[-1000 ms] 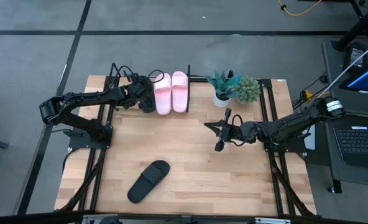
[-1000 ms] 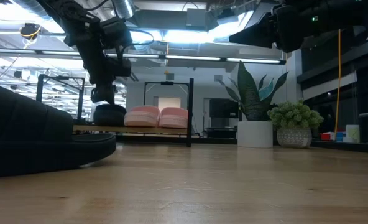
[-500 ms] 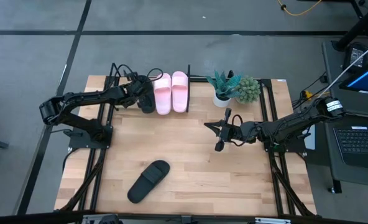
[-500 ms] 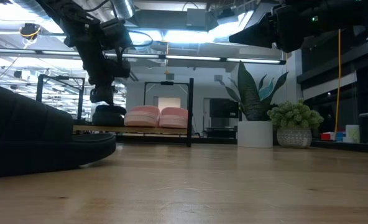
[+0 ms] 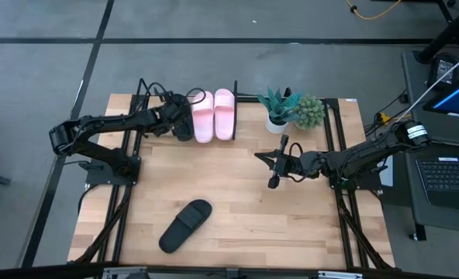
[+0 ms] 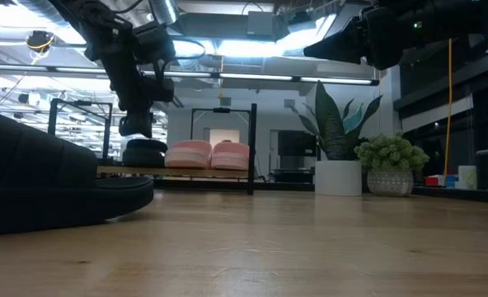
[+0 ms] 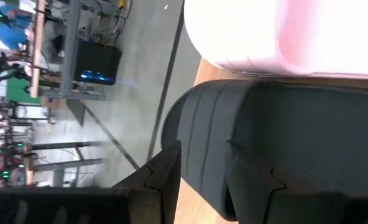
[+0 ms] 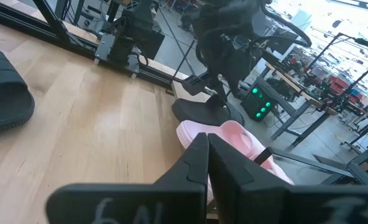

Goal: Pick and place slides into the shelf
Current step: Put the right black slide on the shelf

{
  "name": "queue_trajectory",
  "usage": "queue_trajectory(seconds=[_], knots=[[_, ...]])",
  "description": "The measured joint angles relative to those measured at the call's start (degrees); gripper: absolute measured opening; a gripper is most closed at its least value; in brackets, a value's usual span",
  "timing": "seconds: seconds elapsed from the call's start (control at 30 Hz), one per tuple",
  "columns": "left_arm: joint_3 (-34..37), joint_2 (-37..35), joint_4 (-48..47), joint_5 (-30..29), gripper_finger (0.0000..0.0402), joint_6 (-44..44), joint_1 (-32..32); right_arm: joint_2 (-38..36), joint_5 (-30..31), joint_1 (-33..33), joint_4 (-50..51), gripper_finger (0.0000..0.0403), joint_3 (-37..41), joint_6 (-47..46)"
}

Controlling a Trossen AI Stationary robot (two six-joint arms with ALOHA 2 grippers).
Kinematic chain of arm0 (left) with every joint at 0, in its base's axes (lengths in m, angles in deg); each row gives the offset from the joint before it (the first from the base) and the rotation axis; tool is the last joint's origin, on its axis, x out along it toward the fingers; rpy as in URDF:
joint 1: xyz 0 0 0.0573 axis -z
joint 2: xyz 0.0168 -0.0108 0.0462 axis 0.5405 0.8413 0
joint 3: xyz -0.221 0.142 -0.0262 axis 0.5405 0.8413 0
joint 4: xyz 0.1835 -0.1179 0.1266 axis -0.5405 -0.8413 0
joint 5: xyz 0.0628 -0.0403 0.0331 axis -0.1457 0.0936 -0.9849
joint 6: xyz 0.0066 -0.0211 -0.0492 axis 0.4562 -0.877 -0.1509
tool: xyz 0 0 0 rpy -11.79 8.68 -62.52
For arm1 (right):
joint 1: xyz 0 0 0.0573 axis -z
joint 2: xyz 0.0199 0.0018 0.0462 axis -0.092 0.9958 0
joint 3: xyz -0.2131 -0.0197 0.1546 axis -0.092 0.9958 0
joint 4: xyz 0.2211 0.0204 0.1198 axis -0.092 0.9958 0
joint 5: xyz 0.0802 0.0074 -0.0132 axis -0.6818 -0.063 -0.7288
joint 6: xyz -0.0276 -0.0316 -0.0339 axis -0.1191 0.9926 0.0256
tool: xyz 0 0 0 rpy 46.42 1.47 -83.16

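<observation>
The left gripper is at the shelf along the counter's far edge, its fingers part open just over a black slide. This black slide sits on the shelf just beside the two pink slides, which lie side by side and touch each other. The second black slide lies on the counter near the near-left corner, well apart from the shelf. The right gripper hangs over the middle of the counter, toward the right edge, with its fingers clenched and grasping nothing.

Hazards from this state:

- Loose seating. If the black slide is not fully seated on the wooden base, it may tip off the shelf's near edge.
- Sideways contact. The black slide on the shelf is close to the nearest pink slide; lateral motion on withdrawal could push the pink pair toward the shelf's right end frame.
- Finger snag. Both fingertips are just outside the slide's strap; a retreat that catches it could drag the slide back out.
- Rod contact. The left arm is near the shelf's left end frame; a low exit path could shift the whole shelf.
</observation>
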Motion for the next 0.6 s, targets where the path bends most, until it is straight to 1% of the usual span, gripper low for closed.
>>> queue_trajectory(seconds=[0.1, 0.2, 0.27, 0.43, 0.6], knots=[[0.0, -0.6, 0.1, -0.2, 0.0114, -0.3, 0.9, 0.0, 0.0, 0.0, 0.1, 0.0012, 0.0, 0.0], [0.0, -0.9, -1.4, 3.3, 0.0114, -1.5, 2.0, 0.0, 0.0, 0.0, 0.6, 0.0012, 0.0, 0.0], [0.0, -0.9, -1.9, 4.5, 0.0114, -1.5, 2.2, 0.0, 0.0, 0.0, 0.6, 0.0012, 0.0, 0.0], [0.0, -0.2, -4.0, 7.8, 0.0114, -1.5, 0.7, 0.0, 0.0, 0.0, 0.7, 0.0012, 0.0, 0.0], [0.0, 0.2, -3.5, 6.2, 0.0114, -1.4, -1.4, 0.0, 0.0, 0.0, 1.0, 0.0012, 0.0, 0.0]])
